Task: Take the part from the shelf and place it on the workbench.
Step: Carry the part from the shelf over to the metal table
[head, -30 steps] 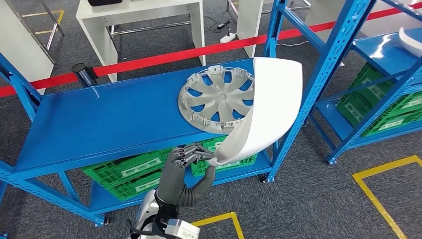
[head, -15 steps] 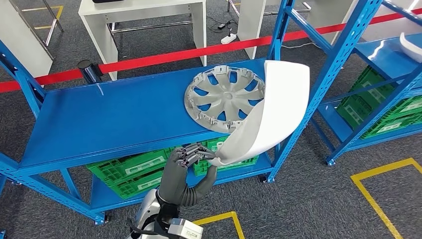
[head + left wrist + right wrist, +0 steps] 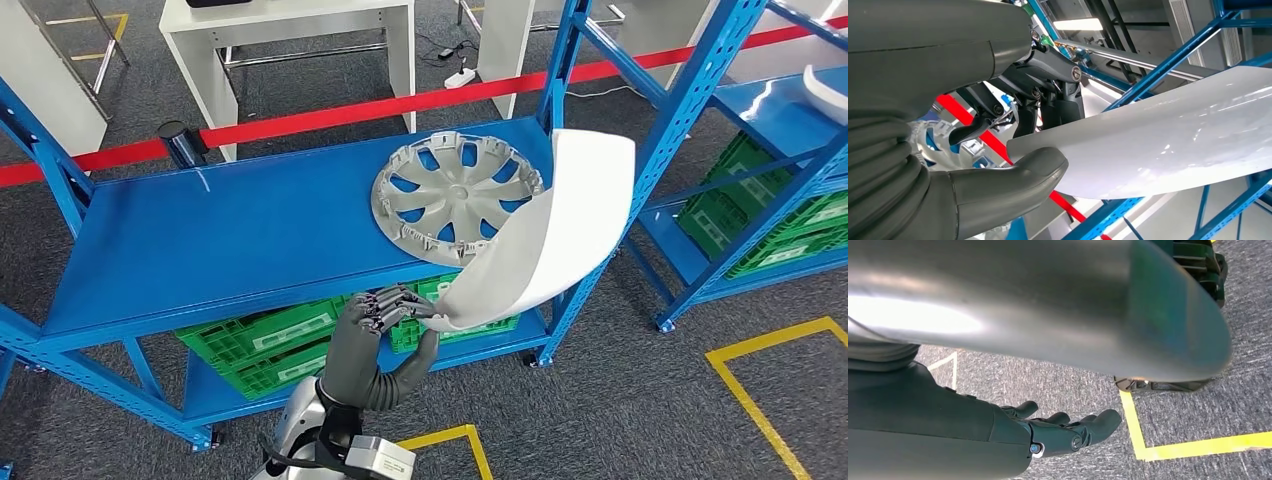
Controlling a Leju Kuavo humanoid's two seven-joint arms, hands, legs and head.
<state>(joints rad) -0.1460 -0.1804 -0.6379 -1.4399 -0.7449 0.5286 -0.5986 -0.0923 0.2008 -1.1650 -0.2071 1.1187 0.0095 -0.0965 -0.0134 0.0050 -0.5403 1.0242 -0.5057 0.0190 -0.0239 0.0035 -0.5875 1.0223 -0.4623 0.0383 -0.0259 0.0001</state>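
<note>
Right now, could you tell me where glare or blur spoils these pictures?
Head view: sharp and evenly lit; mild sheen on the white panel held by the left hand and on the far blue shelf. Left wrist view: bright streaks on the panel's glossy face, a ceiling lamp washed out, the thumb close and soft. Right wrist view: a blurred silver arm with a hot spot; the right hand and floor sharper.

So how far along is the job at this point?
Done: the left hand grips the white curved part by its edge, clear of the blue shelf. In hand: carrying it. Left: setting it on the workbench. The right hand hangs empty.
</note>
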